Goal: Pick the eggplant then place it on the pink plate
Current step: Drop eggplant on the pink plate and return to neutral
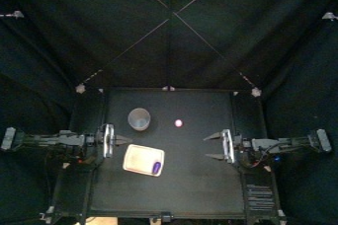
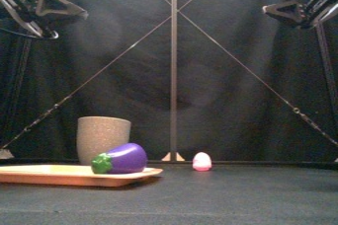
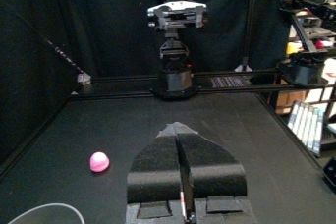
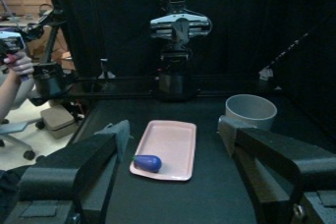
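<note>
Eggplant, purple with a green cap, lying on its side at the near-right end of the pink plate, which sits on the left half of the table; in the right wrist view it rests wholly inside the plate's rim. Judged from this layout, the placing step appears complete, and the release looks done, since neither hand touches the toy. Left hand, jaws pressed together and empty, hovers at the table's left edge; right hand, jaws spread wide and empty, hovers at the right edge, well apart from the plate. The next move likely calls only for keeping both arms clear; a fresh pick, if one were required, would suit the spread right hand, whose path to the plate is unobstructed. Other items: a tall grey speckled cup just behind the plate, and a small pink egg-shaped toy to its right, both apart from the eggplant and neither blocking access.
</note>
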{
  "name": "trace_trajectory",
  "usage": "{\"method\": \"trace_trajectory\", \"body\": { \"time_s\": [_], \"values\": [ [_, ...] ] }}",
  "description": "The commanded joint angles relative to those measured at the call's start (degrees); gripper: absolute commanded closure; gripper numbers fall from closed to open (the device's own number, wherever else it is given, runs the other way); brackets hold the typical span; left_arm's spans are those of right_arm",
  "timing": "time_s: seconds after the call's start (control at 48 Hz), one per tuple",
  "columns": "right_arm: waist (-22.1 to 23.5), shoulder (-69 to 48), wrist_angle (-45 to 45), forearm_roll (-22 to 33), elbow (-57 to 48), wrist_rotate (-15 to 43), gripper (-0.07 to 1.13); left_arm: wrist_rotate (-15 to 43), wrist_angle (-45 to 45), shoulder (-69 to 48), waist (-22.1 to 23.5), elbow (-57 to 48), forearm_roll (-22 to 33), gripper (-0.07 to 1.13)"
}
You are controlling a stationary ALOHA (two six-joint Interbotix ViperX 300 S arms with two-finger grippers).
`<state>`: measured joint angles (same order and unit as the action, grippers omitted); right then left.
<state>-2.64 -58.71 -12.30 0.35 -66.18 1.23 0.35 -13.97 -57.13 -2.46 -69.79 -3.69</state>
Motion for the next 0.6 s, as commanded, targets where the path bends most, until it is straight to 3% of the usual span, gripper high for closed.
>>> {"method": "trace_trajectory", "body": {
  "time_s": [0.021, 0.604],
  "values": [
    [0.09, 0.44, -0.35, 0.00, 0.53, -0.09, 0.01, 0.09, -0.26, 0.18, -0.18, 0.62, -0.09, 1.08],
    [0.79, 0.62, -0.26, 0.00, -0.88, -0.18, 0.01, 0.09, -0.26, 0.18, -0.18, 0.35, -0.18, 1.08]
  ]
}}
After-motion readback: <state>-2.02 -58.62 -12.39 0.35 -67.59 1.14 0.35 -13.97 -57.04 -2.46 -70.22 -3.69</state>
